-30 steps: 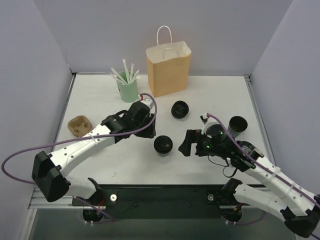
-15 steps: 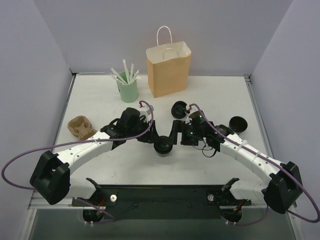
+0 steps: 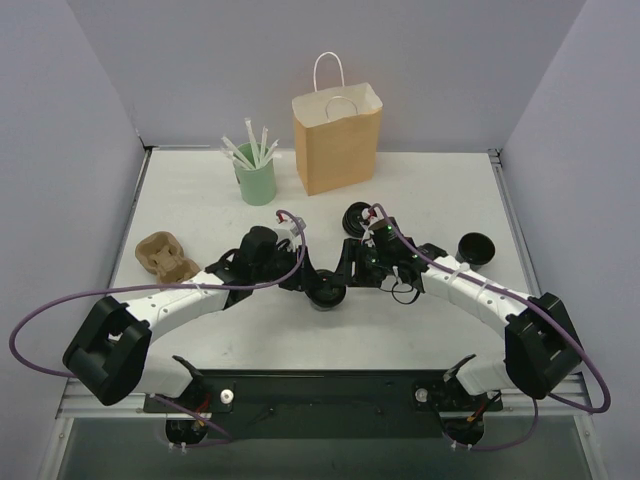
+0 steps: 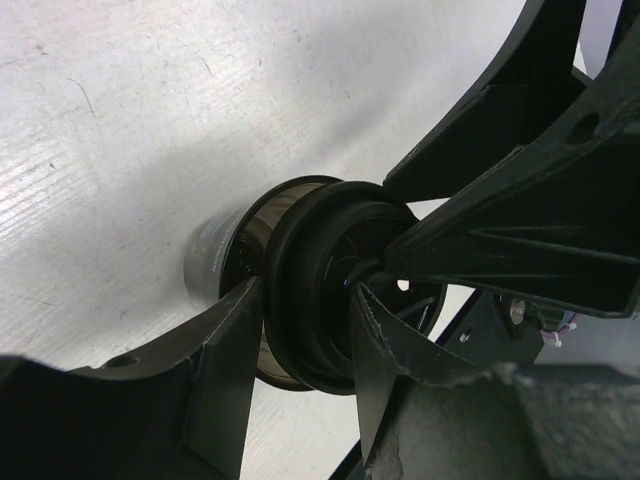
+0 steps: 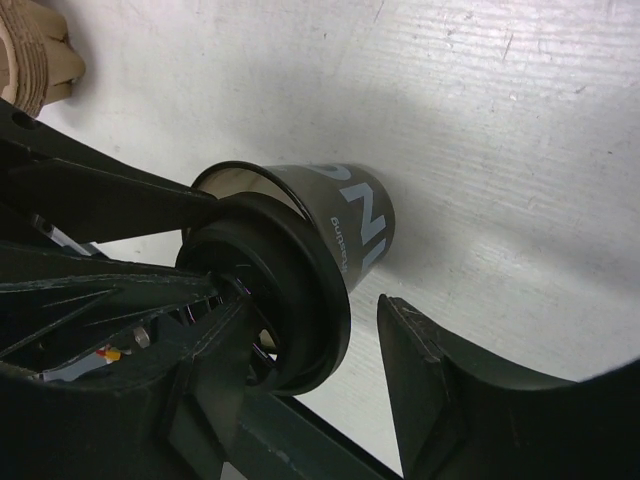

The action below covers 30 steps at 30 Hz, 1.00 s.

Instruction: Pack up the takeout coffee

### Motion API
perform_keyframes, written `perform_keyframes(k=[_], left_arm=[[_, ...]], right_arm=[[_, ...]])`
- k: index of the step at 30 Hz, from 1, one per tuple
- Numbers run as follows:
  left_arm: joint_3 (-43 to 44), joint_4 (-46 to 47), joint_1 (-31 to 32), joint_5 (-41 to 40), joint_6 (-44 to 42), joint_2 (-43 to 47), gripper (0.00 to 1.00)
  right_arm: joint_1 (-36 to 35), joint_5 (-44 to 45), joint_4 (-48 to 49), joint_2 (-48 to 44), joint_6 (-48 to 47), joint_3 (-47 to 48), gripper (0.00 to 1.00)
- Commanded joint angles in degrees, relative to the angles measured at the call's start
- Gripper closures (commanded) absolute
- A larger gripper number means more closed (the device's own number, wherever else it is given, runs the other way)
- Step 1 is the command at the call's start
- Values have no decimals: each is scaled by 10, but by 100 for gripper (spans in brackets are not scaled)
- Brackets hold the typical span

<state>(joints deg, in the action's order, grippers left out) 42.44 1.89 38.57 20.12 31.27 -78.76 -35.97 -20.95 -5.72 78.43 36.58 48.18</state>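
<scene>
**Reaching for the lid over the cup at mid-table**

Meeting over the middle of the white table [image 3: 200, 205], both arms reach in from either side toward one small black cup [image 3: 327, 293], which stands a little nearer the near edge than the far one. The left gripper [image 3: 308, 283] comes at it from the left, and its two fingers stand part open at one side of the round black lid [image 4: 315, 285]. The lid sits askew on the cup's mouth: in the right wrist view a strip of the cup's rim and pale inside shows past the lid's edge, and white lettering runs down the cup's wall.

The right gripper [image 3: 346, 272] comes from the right with its jaws spread to either side of the cup. One finger [image 5: 440, 390] stands clear of the wall, with bare table showing between them; whether the other touches the lid cannot be told.

A stack of black lids [image 3: 357, 214] sits just beyond the right gripper, and a second black cup [image 3: 476, 247] lies further right. At the far side stand the brown paper bag [image 3: 337, 135] and, to its left, the mint-green cup of straws [image 3: 256, 182]. The pulp carrier [image 3: 163, 255] rests at the left edge.
</scene>
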Motion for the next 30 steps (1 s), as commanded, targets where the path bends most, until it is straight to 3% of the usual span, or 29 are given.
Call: perform_keyframes(k=[1, 12, 20, 30], left_arm=[[-28, 6, 1, -32, -7, 17, 53], [32, -80, 0, -48, -17, 59, 49], [65, -152, -2, -99, -38, 70, 46], [63, -162, -10, -110, -36, 70, 43]], right_arm=[[7, -12, 24, 16, -12, -15, 49], [7, -24, 28, 1, -17, -5, 63], [7, -30, 29, 9, -13, 2, 64], [6, -31, 24, 29, -22, 24, 65]])
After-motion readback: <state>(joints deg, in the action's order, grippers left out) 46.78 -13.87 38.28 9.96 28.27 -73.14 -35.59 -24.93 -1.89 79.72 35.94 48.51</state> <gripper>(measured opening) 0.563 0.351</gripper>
